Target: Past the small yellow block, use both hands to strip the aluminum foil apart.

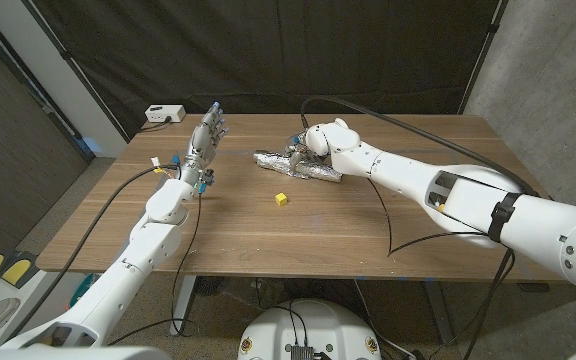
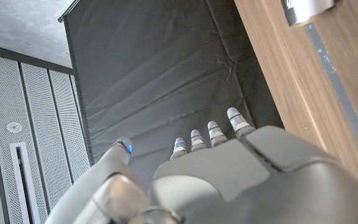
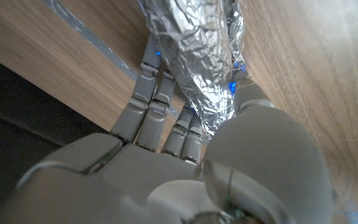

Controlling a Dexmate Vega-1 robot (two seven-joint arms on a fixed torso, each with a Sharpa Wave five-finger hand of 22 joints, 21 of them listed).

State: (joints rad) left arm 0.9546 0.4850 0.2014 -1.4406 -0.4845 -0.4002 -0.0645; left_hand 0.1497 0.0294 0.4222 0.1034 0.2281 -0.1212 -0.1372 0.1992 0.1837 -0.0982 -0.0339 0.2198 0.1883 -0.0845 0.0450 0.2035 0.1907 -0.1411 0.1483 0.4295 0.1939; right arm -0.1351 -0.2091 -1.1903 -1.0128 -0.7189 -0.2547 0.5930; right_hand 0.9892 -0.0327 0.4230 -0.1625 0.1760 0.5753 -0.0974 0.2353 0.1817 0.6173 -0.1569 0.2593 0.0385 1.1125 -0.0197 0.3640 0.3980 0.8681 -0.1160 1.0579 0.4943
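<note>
A crumpled roll of aluminum foil lies on the wooden table, beyond the small yellow block. My right hand is on the roll's right half. In the right wrist view the foil runs between the fingers on one side and the thumb on the other, so my right hand grips it. My left hand is raised above the table's left part, well left of the foil, its fingers apart and holding nothing. In the left wrist view my left hand points at the black curtain.
A white box sits at the table's far left corner, and the foil roll's shiny end shows in the left wrist view. A black cable loops over the table by my right arm. A black curtain hangs behind.
</note>
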